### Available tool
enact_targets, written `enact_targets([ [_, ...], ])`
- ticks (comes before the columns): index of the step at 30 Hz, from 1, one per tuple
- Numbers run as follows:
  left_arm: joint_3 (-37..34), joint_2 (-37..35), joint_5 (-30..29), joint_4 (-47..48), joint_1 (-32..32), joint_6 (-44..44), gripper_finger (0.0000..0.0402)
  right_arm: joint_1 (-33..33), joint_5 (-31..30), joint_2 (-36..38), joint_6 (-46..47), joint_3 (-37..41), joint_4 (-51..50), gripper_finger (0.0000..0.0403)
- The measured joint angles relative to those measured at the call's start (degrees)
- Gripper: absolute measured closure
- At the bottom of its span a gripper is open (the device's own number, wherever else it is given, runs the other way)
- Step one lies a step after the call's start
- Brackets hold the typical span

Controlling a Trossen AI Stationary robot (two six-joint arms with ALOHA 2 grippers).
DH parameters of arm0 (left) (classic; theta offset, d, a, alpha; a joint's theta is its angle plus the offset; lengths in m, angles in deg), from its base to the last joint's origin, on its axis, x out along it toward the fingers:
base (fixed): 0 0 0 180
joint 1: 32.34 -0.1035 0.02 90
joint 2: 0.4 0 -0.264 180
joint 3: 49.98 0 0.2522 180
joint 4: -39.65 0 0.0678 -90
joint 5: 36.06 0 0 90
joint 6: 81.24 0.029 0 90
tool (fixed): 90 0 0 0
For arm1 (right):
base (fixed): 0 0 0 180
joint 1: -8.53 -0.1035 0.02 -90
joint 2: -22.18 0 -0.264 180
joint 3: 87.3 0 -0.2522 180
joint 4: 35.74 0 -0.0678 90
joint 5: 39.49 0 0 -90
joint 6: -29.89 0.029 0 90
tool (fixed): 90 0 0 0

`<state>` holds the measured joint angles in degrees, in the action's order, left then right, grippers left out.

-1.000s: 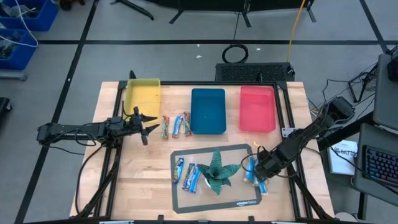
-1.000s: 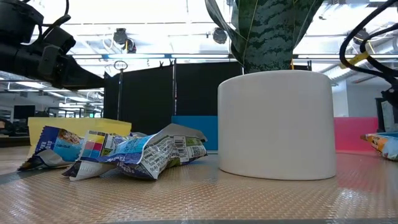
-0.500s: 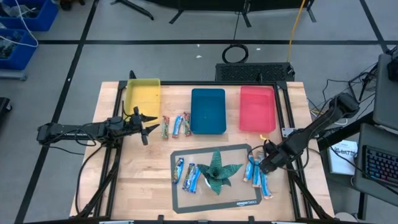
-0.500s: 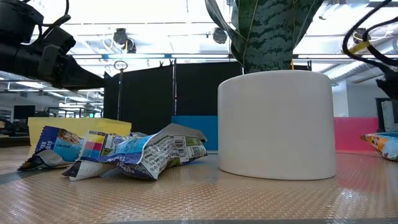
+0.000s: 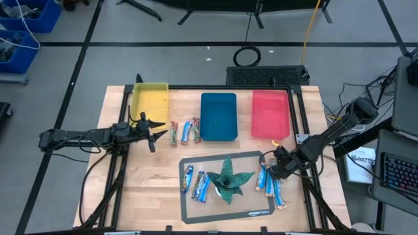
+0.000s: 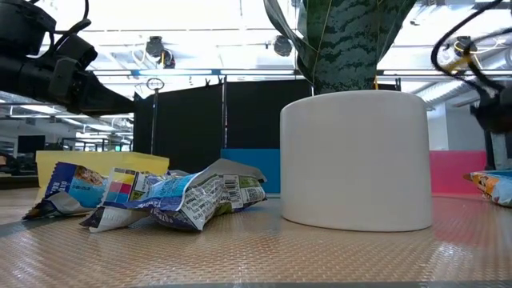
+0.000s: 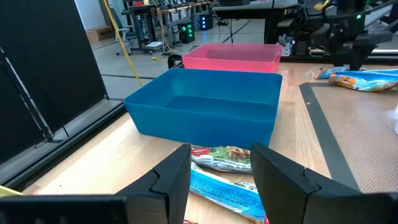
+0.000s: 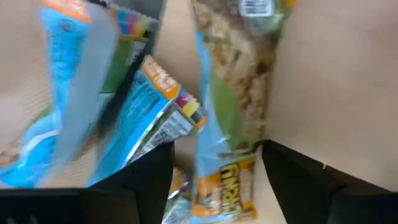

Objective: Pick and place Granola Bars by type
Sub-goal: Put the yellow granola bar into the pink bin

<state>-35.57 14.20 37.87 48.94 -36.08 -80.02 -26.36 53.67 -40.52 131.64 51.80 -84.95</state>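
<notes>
Three granola bars (image 5: pixel 185 132) lie on the wood between the yellow tray (image 5: pixel 150 99) and the blue tray (image 5: pixel 218 116). My left gripper (image 5: pixel 155 130) hovers open just left of them; they show past its fingers (image 7: pixel 225 159). More blue bars (image 5: pixel 198 184) lie on the mat left of the plant, and four bars (image 5: pixel 270 183) lie at the mat's right end. My right gripper (image 5: pixel 278 163) stands open over the far end of that right group. In its wrist view a blue-green bar (image 8: pixel 233 93) lies between its fingers (image 8: pixel 149 180), with other bars by the left finger.
A pink tray (image 5: pixel 270 114) stands right of the blue one. A leafy plant in a white pot (image 6: pixel 356 160) stands mid-mat (image 5: pixel 225 207) between the two bar groups. Dark frame rails run along the table's left and right sides.
My right gripper has shifted slightly over the right-hand bars toward the table's far edge. The bars it covered now show more on the mat's right end. My left arm has kept still.
</notes>
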Motion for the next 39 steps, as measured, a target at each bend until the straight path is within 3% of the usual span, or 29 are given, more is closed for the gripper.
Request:
enact_targets([
  [7,0.04,0.01,0.01,0.05,0.0,0.01,0.0229,1.2,3.58,-0.29,1.88,3.2,0.94,0.0203],
  [17,0.04,-0.01,-0.36,0.05,0.0,0.01,0.0229,1.03,-1.13,4.77,-2.69,3.54,2.29,0.0387],
  [24,0.04,0.0,-0.46,-0.01,0.02,-0.19,0.0229,1.07,-7.81,9.02,-6.32,3.19,6.17,0.0397],
  [27,0.04,0.01,-0.49,-0.03,0.01,-0.21,0.0229,1.07,-12.38,11.3,-9.77,0.97,6.06,0.0397],
  [33,0.04,0.01,-0.51,-0.07,0.01,-0.17,0.0229,1.74,-27.73,15.8,-24.6,-4.4,5.87,0.04],
  [39,0.04,0.01,-0.54,-0.14,0.01,0.06,0.0229,8.61,-44.4,20.86,-43.62,-5.63,5.14,0.04],
])
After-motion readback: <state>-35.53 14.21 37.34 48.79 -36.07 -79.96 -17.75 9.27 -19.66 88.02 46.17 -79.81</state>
